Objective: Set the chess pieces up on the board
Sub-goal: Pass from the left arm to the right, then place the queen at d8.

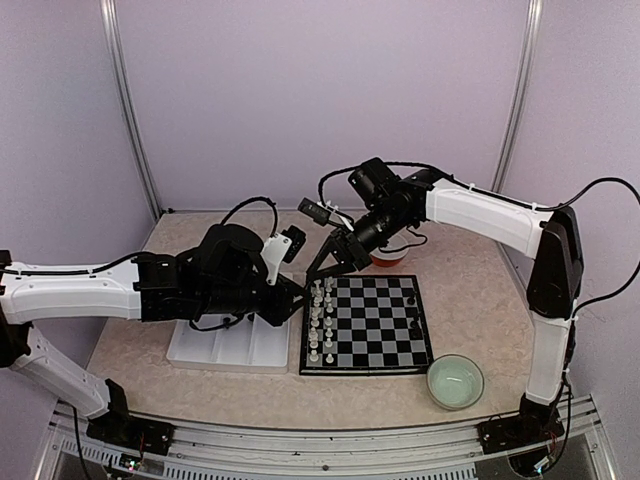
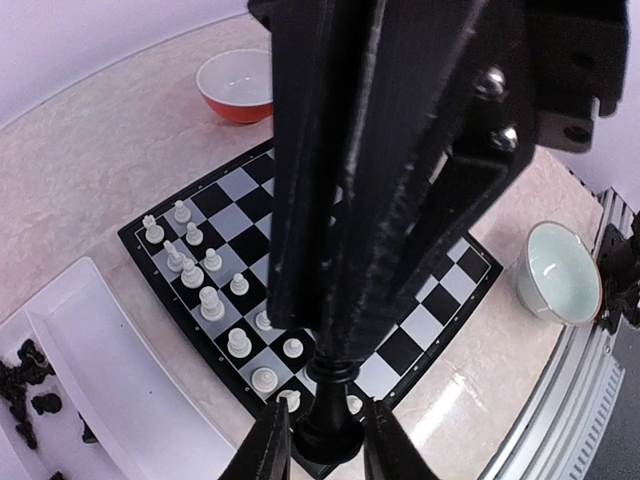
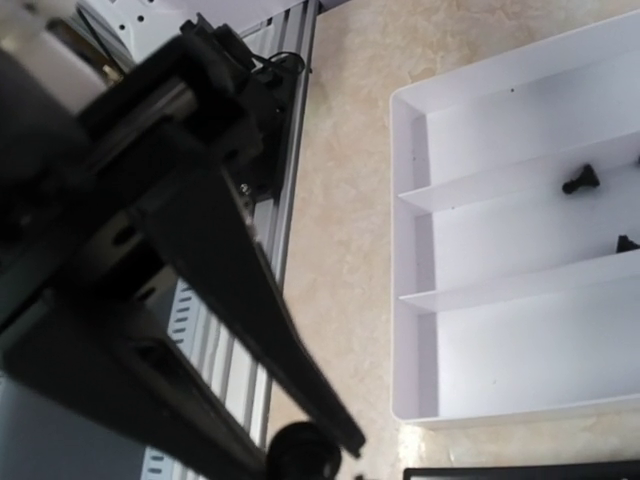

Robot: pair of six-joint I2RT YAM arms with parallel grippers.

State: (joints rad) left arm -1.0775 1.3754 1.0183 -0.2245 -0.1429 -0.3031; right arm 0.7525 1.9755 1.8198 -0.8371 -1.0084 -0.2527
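Note:
The checkered board (image 1: 375,320) lies mid-table, with white chess pieces (image 1: 318,315) in two columns along its left side and a few black pieces (image 1: 410,297) at its far right. In the left wrist view my left gripper (image 2: 327,440) holds the base of an upright black chess piece (image 2: 330,415) over the board's (image 2: 440,300) near corner. My right gripper (image 2: 340,352) comes down from above, its tips closed round that piece's head. In the top view the two grippers meet at the board's left edge, left (image 1: 297,300) and right (image 1: 335,268). The right wrist view shows the piece as a dark blob (image 3: 300,452).
A white partitioned tray (image 1: 225,345) left of the board holds loose black pieces (image 2: 25,375), two of which show in the right wrist view (image 3: 580,180). A red bowl (image 1: 390,258) stands behind the board. A pale green bowl (image 1: 455,380) stands at its near right.

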